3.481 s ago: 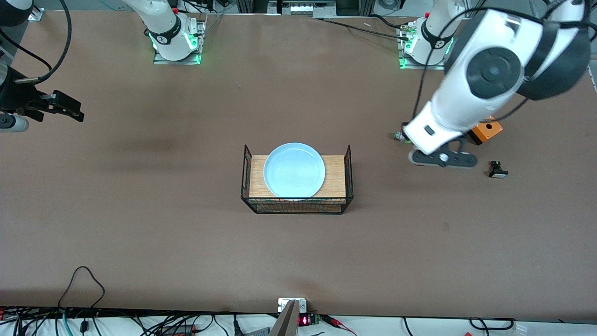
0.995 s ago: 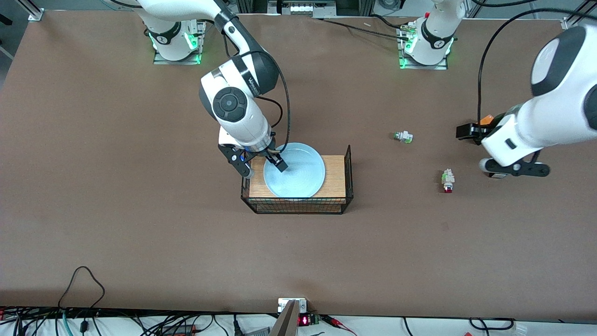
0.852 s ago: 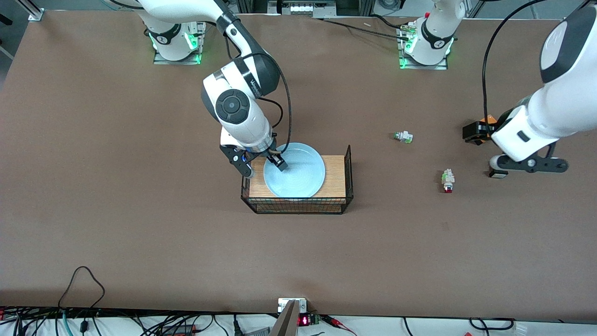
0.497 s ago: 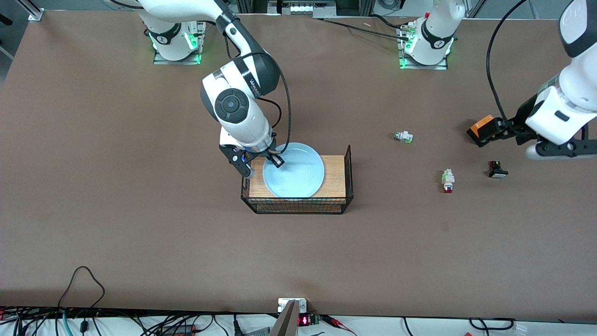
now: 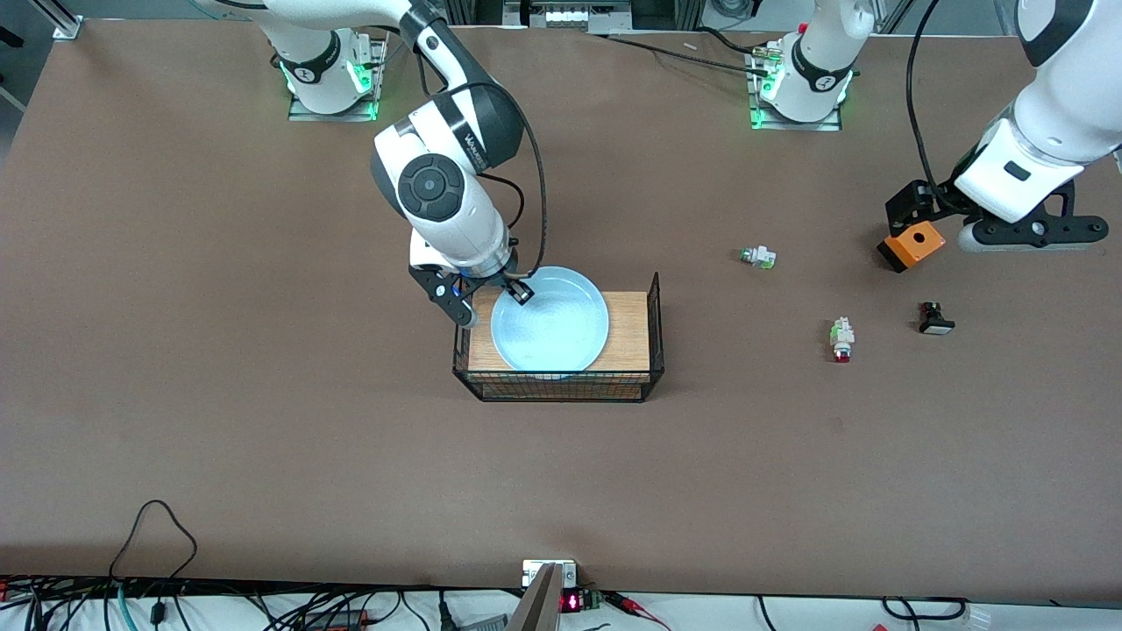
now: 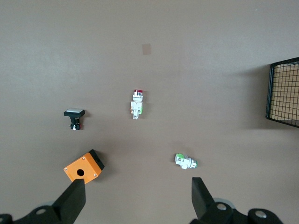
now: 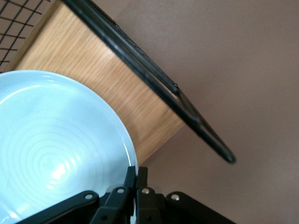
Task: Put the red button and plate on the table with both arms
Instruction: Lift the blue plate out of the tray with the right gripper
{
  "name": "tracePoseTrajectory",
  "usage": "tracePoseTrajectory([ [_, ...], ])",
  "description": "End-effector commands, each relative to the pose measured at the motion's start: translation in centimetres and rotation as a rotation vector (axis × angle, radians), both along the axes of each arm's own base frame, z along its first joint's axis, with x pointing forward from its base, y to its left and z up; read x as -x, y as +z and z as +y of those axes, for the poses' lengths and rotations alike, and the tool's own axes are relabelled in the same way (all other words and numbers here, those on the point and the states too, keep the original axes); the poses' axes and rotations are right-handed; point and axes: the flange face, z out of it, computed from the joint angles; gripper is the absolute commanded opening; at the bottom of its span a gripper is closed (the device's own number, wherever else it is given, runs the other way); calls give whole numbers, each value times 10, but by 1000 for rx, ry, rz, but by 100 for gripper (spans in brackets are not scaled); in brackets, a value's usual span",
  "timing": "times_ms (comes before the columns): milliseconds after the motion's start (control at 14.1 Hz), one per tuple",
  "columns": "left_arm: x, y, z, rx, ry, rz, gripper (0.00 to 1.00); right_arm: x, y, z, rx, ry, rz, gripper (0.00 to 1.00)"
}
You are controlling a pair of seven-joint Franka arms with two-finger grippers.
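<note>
Two arms in the front view. We see the right gripper (image 5: 517,292) clenched on the rim of the plate (image 5: 552,320), at the edge toward the right arm's end of the table; a second ago its fingers straddled that rim open. Plate now looks tipped up and shifted a bit over the basket (image 5: 557,379), so we judge the lift has begun. The left gripper (image 5: 920,206) hangs spread and empty over the orange box (image 5: 912,245), having pulled away from the red button (image 5: 841,339), which lies on the table (image 5: 263,394), nearer the camera than the green-tipped button (image 5: 757,257). Button half looks done to us.

Left wrist view: fingers (image 6: 72,203) wide apart, nothing between them. We see the red button (image 6: 136,103), green-tipped button (image 6: 186,161), black button (image 6: 74,118) and orange box (image 6: 84,166) all lying apart.

Right wrist view: fingers (image 7: 122,191) pinched on the plate (image 7: 56,149) rim, with the basket (image 7: 154,81) top beneath. Next, carry the plate clear and set it down.
</note>
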Motion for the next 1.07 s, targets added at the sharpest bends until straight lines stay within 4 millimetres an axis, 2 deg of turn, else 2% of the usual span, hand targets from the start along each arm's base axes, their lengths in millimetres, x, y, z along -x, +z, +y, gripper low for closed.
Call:
tracePoseTrajectory([
  [0,0,5,-4,-13,-30,8,100,18,51,1,-52,6,40,0],
  [284,1,11,-7,-14,-35,12,100,23,110,-24,-70,10,44,0],
  [355,2,11,-10,-13,-40,12,100,23,130,-32,-89,10,22,0],
  [568,2,11,-6,-15,-35,18,100,8,177,-73,-176,8,-29,0],
  [639,1,10,-4,-15,-32,22,100,-2,181,-92,-184,31,-40,0],
  [995,1,10,-4,-15,-36,22,100,-47,169,-214,-165,250,-30,0],
])
